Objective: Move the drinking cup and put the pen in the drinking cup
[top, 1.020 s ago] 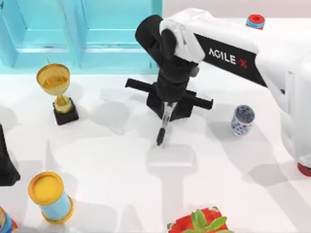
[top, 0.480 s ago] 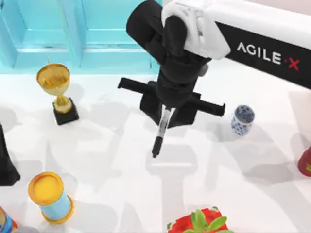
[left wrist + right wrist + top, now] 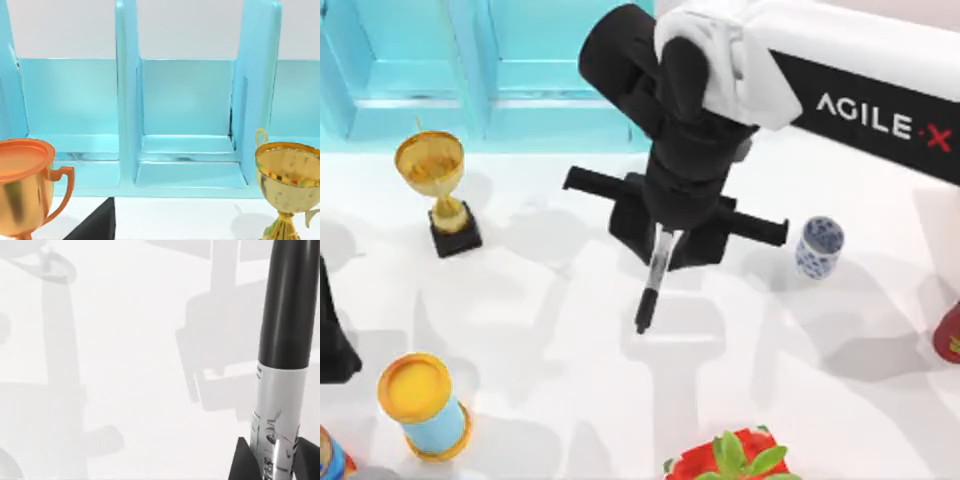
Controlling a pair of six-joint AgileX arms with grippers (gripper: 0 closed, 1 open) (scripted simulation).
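The right gripper (image 3: 665,240) hangs over the middle of the white table (image 3: 570,400), its fingers pinching the upper end of the pen (image 3: 653,280), which points down and slightly toward the near edge, its tip lifted clear of the tabletop with only its shadow below. In the right wrist view the pen (image 3: 282,350) runs from between the two dark fingertips (image 3: 242,460), pale label band nearest the grip, black barrel beyond, over bare white surface. The drinking cup (image 3: 818,247) stands upright to the right of the gripper, apart from it, just past the end of the gripper's black crossbar, with bare table between cup and pen. The widest free room lies in front of the pen, across the centre and toward the near edge. Along the far edge a light-blue shelf (image 3: 490,70) closes off the left and middle. A gold trophy (image 3: 435,190) stands in front of the shelf on the left, well apart from the pen; a yellow-rimmed blue cylinder (image 3: 423,405) sits near the front left corner, and a potted plant (image 3: 735,458) at the near edge right of centre. The left arm (image 3: 332,335) is parked at the left edge; I cannot tell how its claw stands. Its wrist view faces the shelf (image 3: 190,115), with the gold trophy (image 3: 287,180) and an orange-toned trophy (image 3: 22,185) before it.
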